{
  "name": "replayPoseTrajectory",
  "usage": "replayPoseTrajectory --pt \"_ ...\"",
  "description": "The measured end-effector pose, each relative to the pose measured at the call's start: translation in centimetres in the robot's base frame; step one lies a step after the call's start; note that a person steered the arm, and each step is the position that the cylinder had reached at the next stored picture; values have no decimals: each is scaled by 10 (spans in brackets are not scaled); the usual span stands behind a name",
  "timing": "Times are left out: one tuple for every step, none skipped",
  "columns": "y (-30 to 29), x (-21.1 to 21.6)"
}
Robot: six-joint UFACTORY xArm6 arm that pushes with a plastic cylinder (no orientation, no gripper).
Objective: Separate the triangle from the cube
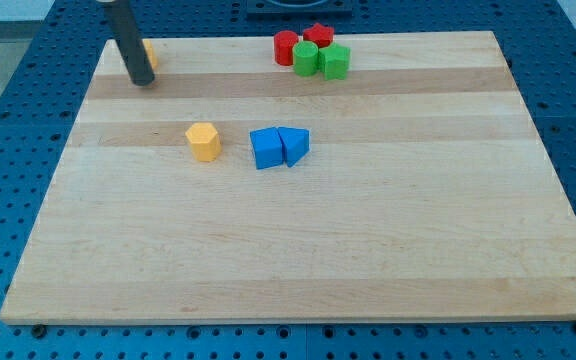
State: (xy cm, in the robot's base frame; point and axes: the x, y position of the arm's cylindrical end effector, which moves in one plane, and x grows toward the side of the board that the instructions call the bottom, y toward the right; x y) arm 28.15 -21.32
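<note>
My tip (142, 80), no fingers to open, sits well up-left of the touching blue cube (266, 148) and blue triangle (294, 146): likely light, rigid, best nudged at their seam

Bright, even light; soft shadows.

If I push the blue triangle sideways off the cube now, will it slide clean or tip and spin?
The blue triangle sits low and flat on the smooth wooden board, so it probably slides without tipping. Its slanted faces may make it spin. It touches the blue cube, which might drag along. My tip is far away, upper left.
</note>
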Motion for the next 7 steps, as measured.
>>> replayPoseTrajectory --pt "7 -26" --pt "-23 -48" --pt "-31 -49" --pt "15 -22" --pt "75 11" --pt "143 44" --pt "234 66"
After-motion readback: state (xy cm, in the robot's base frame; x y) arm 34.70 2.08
